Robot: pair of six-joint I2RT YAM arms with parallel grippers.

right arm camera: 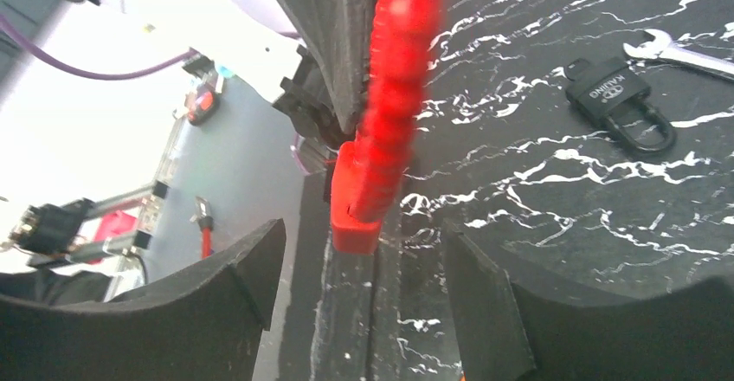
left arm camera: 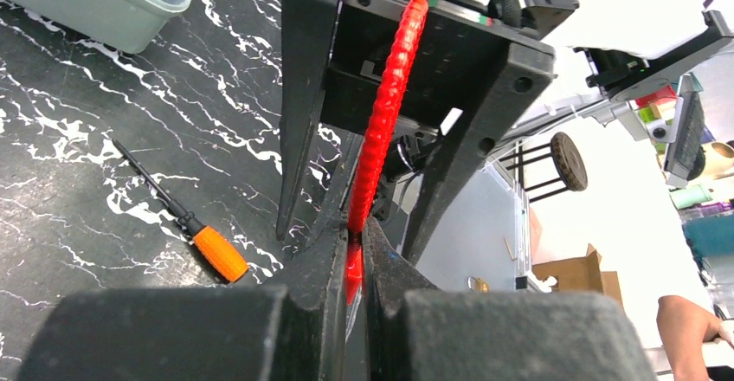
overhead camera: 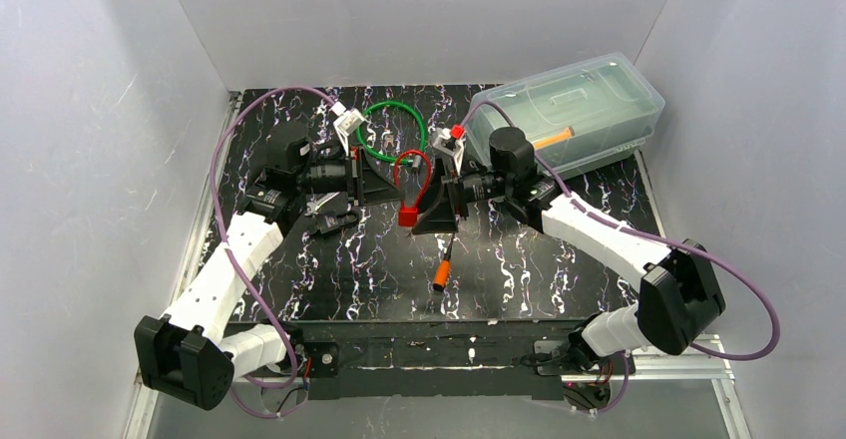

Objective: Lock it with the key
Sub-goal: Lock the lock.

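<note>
red lock (overhead camera: 408, 216) has its ribbed cable (left arm camera: 387, 104) pinched in left gripper (left arm camera: 354, 235).

Your table (overhead camera: 559, 279) is a black slab veined in white. At its far right corner sits a clear lidded plastic box (overhead camera: 569, 110). Near the middle, toward you, an orange-handled screwdriver (overhead camera: 442, 274) lies flat, its tip pointing away. At the far middle you have a green cable loop (overhead camera: 391, 105). Left of centre lie a black padlock (overhead camera: 334, 223) and, just beyond it, a silver wrench (overhead camera: 321, 203). The red lock (overhead camera: 408, 216) at the middle hangs above the top.
</note>
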